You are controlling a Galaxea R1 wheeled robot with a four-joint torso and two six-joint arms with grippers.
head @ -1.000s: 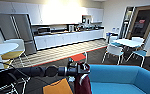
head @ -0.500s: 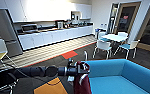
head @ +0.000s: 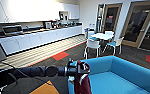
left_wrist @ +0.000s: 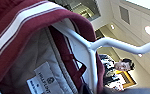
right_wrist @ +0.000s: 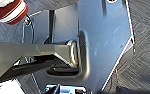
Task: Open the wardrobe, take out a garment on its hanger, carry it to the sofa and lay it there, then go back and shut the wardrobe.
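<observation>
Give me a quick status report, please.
Left gripper carrying garment on hanger. Sofa directly ahead. Nothing between.

the garment (head: 81,81) hanging from my left gripper (head: 77,70) runs off the bottom edge of the head view, so its sleeves and hem are cut away there. my fingers are too blurred to make out against the maroon cloth. the sofa (head: 121,75) is cropped at the right and bottom edges. in my left wrist view the hanger (left_wrist: 108,43) leaves the frame on one side, its hook unseen, and the print on the label (left_wrist: 44,81) is too soft to read. in my right wrist view a striped cuff (right_wrist: 11,11) is clipped at the corner.
</observation>
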